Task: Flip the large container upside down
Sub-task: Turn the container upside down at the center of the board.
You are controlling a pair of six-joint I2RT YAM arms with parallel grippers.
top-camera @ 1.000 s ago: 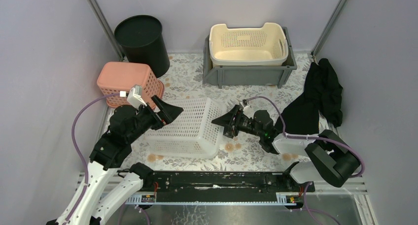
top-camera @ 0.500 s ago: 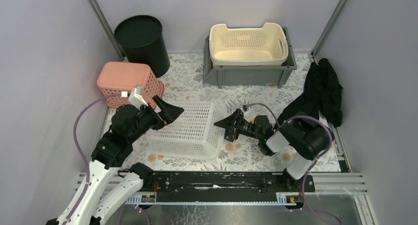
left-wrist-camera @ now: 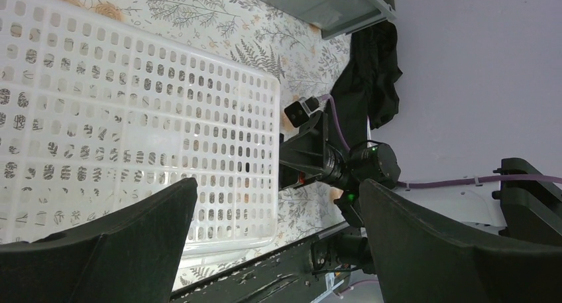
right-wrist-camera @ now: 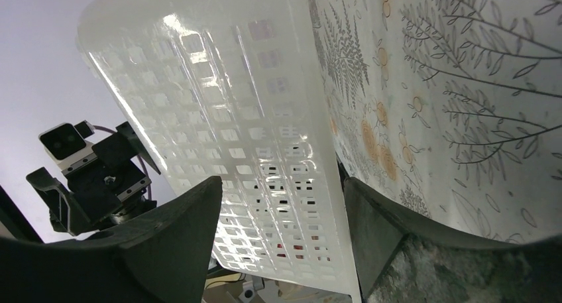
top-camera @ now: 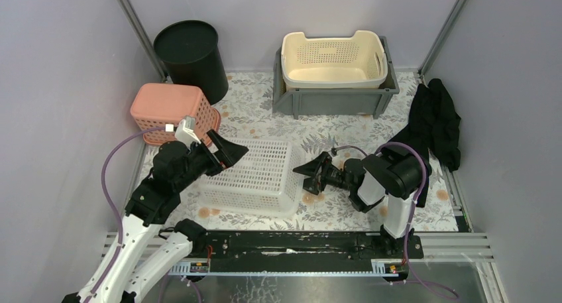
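On the floral desk [top-camera: 331, 210], the white laundry basket [top-camera: 248, 174] sits rim-down and bottom-up at mid-left, just in front of the pink basket [top-camera: 173, 111]. The left arm [top-camera: 156, 190] leans up and to the right from its base, wrist pitched over the basket's left end, with the left fingers [left-wrist-camera: 112, 250] spread fully wide above it and gripping nothing. The right arm [top-camera: 394, 177] is folded with elbow high and forearm low, pointing left. The right fingers [right-wrist-camera: 166, 243] are well apart, with the basket's right wall in the gap but not clamped.
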